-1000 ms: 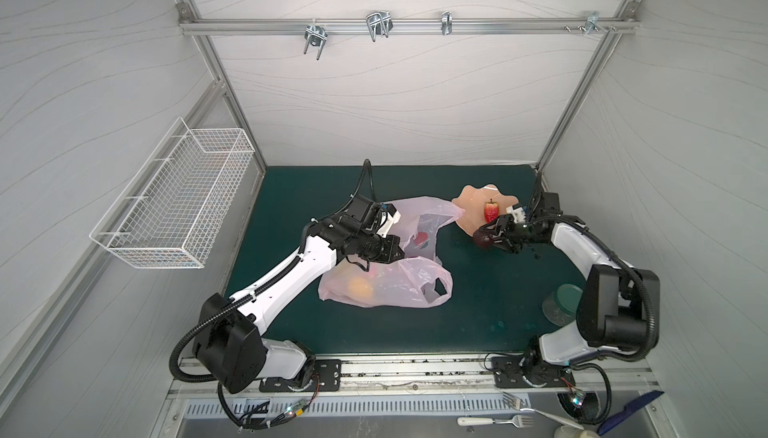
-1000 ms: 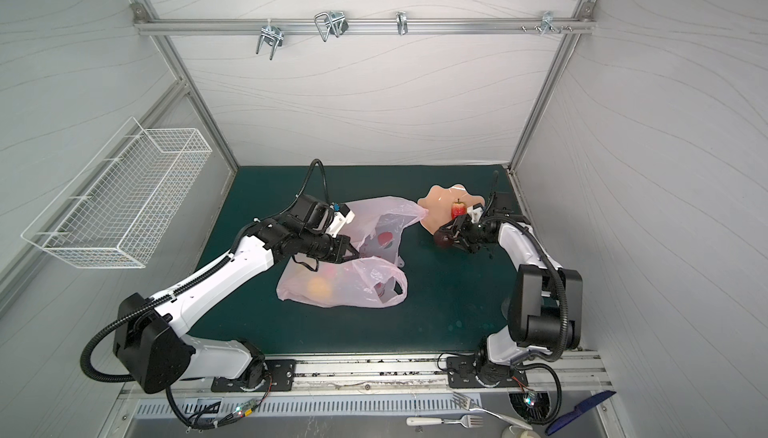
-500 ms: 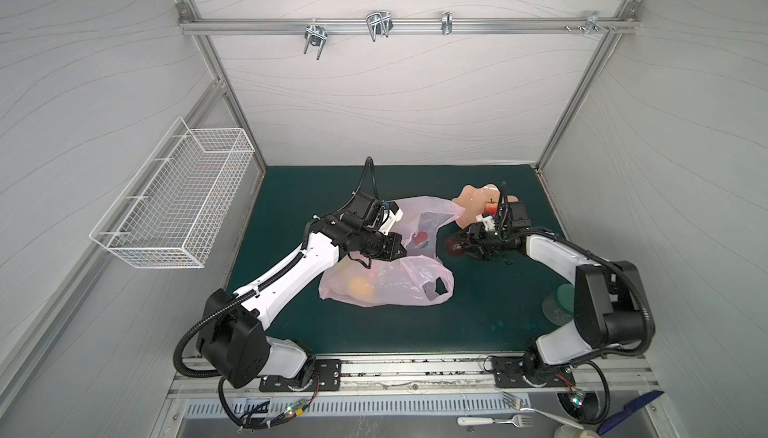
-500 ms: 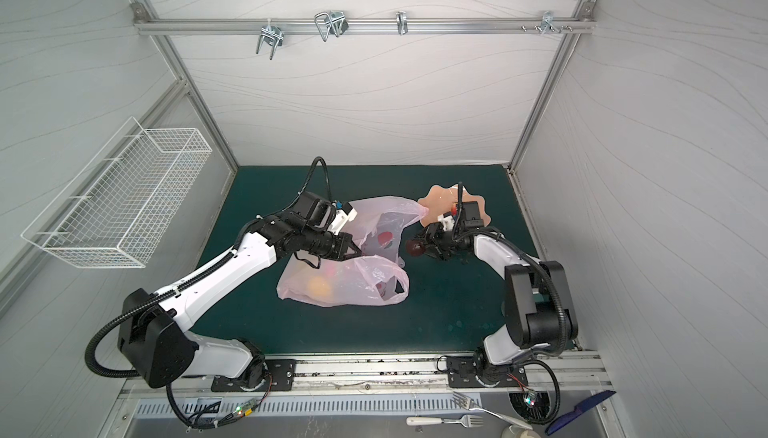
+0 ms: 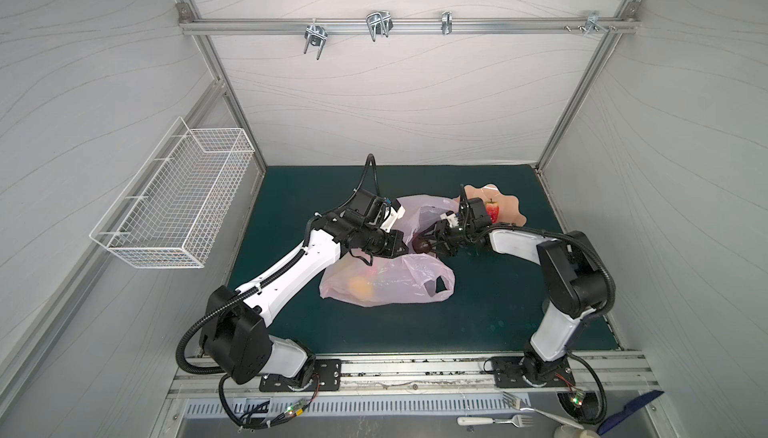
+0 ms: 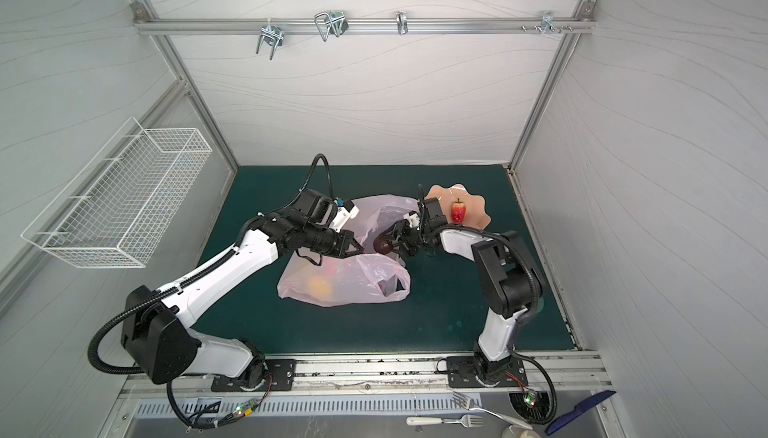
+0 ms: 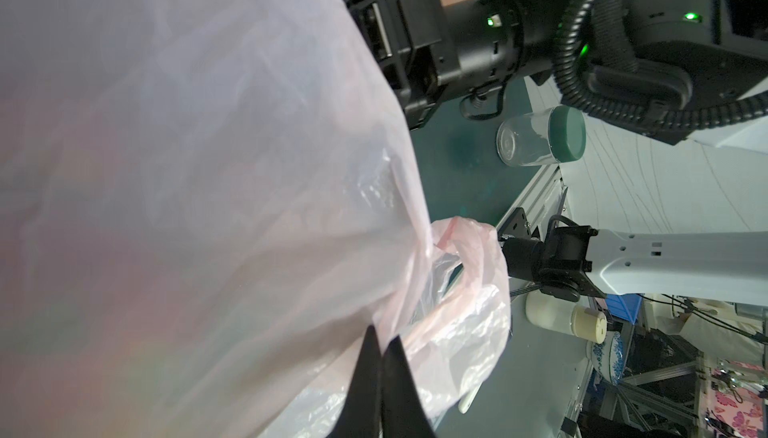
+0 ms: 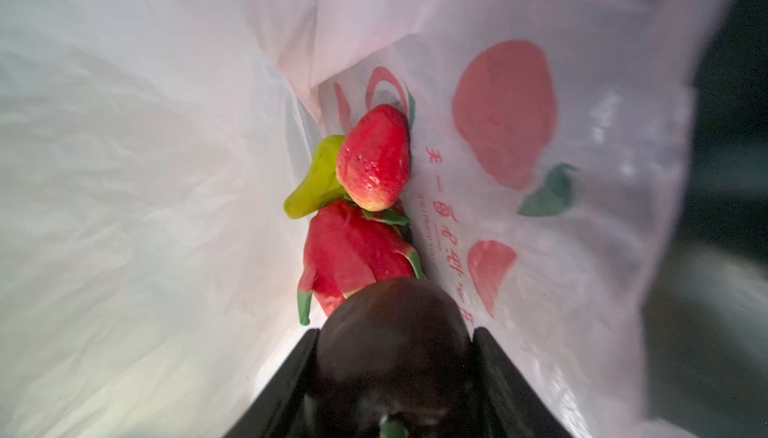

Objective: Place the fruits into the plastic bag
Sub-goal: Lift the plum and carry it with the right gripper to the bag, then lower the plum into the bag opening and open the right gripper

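The pale pink plastic bag [image 5: 386, 286] [image 6: 345, 286] lies mid-mat, its mouth lifted. My left gripper [image 5: 400, 244] [image 6: 358, 249] [image 7: 384, 340] is shut on the bag's rim. My right gripper [image 5: 424, 244] [image 6: 384, 244] [image 8: 395, 334] is shut on a dark round fruit [image 8: 395, 369] and sits inside the bag's mouth. Deeper in the bag lie a strawberry [image 8: 374, 157], a green pear [image 8: 316, 182] and a dragon fruit [image 8: 349, 257]. A yellow-orange fruit [image 5: 359, 287] [image 6: 320, 286] shows through the film. Another strawberry [image 5: 492, 209] [image 6: 458, 211] rests on the peach plate [image 5: 510, 207] [image 6: 477, 207].
A white wire basket [image 5: 178, 199] [image 6: 124, 207] hangs on the left wall. A clear jar with a green lid [image 7: 540, 136] lies on the mat by the right arm's base. Forks [image 5: 494, 419] lie outside the front rail.
My right gripper carried the dark round fruit leftward from beside the plate into the bag's mouth. The left gripper stayed holding the bag's rim up.
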You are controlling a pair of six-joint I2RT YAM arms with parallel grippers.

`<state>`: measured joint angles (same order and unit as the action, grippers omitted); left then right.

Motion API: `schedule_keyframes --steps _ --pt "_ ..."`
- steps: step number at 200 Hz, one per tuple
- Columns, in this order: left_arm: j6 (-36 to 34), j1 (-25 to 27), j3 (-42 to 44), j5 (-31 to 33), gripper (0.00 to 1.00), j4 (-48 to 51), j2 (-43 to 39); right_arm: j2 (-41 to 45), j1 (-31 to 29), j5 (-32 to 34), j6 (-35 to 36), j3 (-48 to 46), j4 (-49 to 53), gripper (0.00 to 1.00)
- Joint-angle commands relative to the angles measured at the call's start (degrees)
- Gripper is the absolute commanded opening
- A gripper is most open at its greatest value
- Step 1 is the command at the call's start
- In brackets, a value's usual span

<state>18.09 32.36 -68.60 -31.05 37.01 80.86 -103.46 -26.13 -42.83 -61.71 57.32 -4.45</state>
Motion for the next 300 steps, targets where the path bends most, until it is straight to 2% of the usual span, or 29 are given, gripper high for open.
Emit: schedule_keyframes --steps 1,40,77,95,110,118,135,138,142,190,269,300 --pt "-1.7 0.2 -2.8 -0.9 0.00 -0.4 0.6 -3.6 -2.5 0.4 -5.5 3.0 -5.6 0.39" --pt "-2.0 0.1 -2.4 -0.5 0.00 0.0 0.3 -9.4 -5.0 1.4 -9.7 7.9 -8.4 0.40" --pt "-2.2 0.1 -2.0 -0.2 0.00 0.1 0.0 -14.0 -6.4 1.5 -12.7 12.2 -10.3 0.48" --pt "-2.2 0.1 -1.8 0.1 0.00 0.2 -0.1 -14.9 -6.6 0.6 -14.3 12.6 -13.2 0.61" --pt "-2.2 0.0 -1.6 0.4 0.00 0.3 -0.4 -14.2 -6.6 0.2 -14.8 11.6 -15.6 0.76" --pt "-2.2 0.1 -1.6 0.7 0.00 0.3 -0.5 -13.5 -6.5 -0.1 -14.0 11.2 -15.6 0.82" --pt "-1.8 -0.3 -1.5 1.0 0.00 0.4 -0.5 -12.3 -6.5 -1.6 -11.4 11.2 -14.3 0.90" --pt "-1.8 -0.3 -1.5 1.0 0.00 0.4 -0.5 -12.0 -6.4 -1.8 -11.2 11.0 -14.4 0.96" --pt "-1.7 -0.4 -1.4 1.0 0.00 0.4 -0.5 -11.7 -6.3 -2.0 -11.1 10.6 -14.6 0.99" --pt "-1.7 -0.7 -1.4 0.9 0.00 0.0 -0.4 -7.2 -4.3 -3.4 -9.9 6.5 -14.0 0.99" --pt "-1.3 -0.7 -1.0 0.8 0.00 -0.8 -0.1 3.0 -0.6 -2.4 -2.3 -0.6 -2.3 0.99" --pt "-1.2 -0.7 -1.0 0.9 0.00 -0.9 0.1 6.7 1.4 -1.6 2.8 -2.4 4.6 0.99"
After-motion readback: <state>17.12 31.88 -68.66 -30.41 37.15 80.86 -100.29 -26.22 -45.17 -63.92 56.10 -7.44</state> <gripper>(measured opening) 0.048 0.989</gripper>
